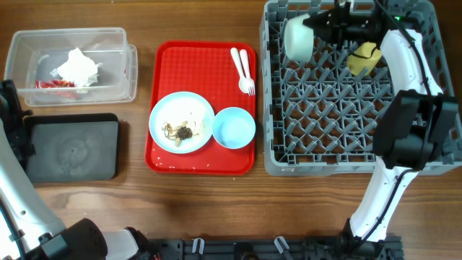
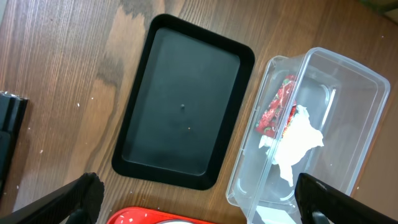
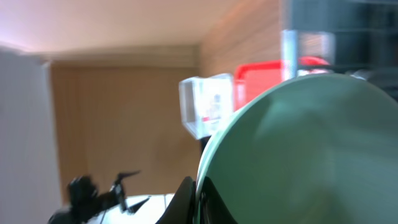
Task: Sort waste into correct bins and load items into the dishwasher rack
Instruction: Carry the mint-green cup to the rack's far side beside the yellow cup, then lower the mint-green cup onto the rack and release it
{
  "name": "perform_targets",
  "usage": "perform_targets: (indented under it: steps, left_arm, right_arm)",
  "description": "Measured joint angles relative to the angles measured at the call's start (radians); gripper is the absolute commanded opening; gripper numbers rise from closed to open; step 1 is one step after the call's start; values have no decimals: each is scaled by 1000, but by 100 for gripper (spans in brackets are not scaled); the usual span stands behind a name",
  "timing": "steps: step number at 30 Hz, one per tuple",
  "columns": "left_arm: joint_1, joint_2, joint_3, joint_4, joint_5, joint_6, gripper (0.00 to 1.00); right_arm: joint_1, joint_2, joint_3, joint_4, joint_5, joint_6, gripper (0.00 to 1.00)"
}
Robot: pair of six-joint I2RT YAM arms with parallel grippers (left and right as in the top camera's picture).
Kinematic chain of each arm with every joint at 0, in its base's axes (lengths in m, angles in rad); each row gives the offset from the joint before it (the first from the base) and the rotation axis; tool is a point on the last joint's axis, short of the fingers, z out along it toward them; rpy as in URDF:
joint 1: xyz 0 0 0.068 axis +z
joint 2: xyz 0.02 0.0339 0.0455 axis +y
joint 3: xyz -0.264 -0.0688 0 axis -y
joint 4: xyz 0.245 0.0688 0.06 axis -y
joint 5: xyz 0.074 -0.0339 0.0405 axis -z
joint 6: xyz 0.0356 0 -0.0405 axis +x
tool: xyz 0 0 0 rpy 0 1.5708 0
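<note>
Two arms are at the wooden desk [image 1: 86, 209]. The right end effector [image 1: 316, 27] is pressed together on the rim of the pale green round bowl [image 1: 297, 37], holding it on edge. The large square grey plastic dishwasher rack [image 1: 346, 155] sits right below it, though I can't tell if the bowl touches the pegs. A small yellow cup [image 1: 364, 59] lies in the rack just back from those fingertips, under the arm.

The left end effector [image 2: 199, 202] is spread wide with nothing in it. Straight below it is the shallow black rectangular tray [image 2: 180, 106]. Just beside that is the clear plastic rectangular tub [image 2: 339, 81], with a crumpled white paper napkin [image 2: 298, 140] and a small red wrapper [image 2: 277, 112] inside.

Between the two end effectors and well apart from both, the flat red serving tray [image 1: 180, 61] carries:
- a white round plate [image 1: 198, 108] with brown food scraps [image 1: 180, 131] on it
- a pale blue bowl [image 1: 234, 128] touching the plate
- a white plastic fork [image 1: 248, 83] and a white plastic spoon [image 1: 235, 58]
</note>
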Motion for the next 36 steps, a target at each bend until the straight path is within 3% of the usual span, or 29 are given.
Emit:
perform_targets:
  steps: [7, 13, 18, 22, 29, 33, 36]
  left_arm:
    - [0, 0, 0, 0, 0, 0, 100]
    - [0, 0, 0, 0, 0, 0, 100]
    - [0, 0, 0, 0, 0, 0, 100]
    - [0, 0, 0, 0, 0, 0, 100]
    - [0, 0, 0, 0, 0, 0, 100]
    - [0, 0, 0, 0, 0, 0, 100]
    - [0, 0, 0, 0, 0, 0, 100]
  right_arm:
    - [0, -1, 0, -3, 31, -18, 5]
    - [-18, -2, 0, -1, 59, -38, 15]
    - [-48, -26, 0, -42, 217, -58, 43]
    - [-60, -99, 0, -118, 453, -69, 49]
    - [-60, -299, 0, -197, 774, -82, 48]
    - [-48, -348, 1, -208, 848, -94, 37]
    - [-8, -344, 1, -211, 887, -115, 17]
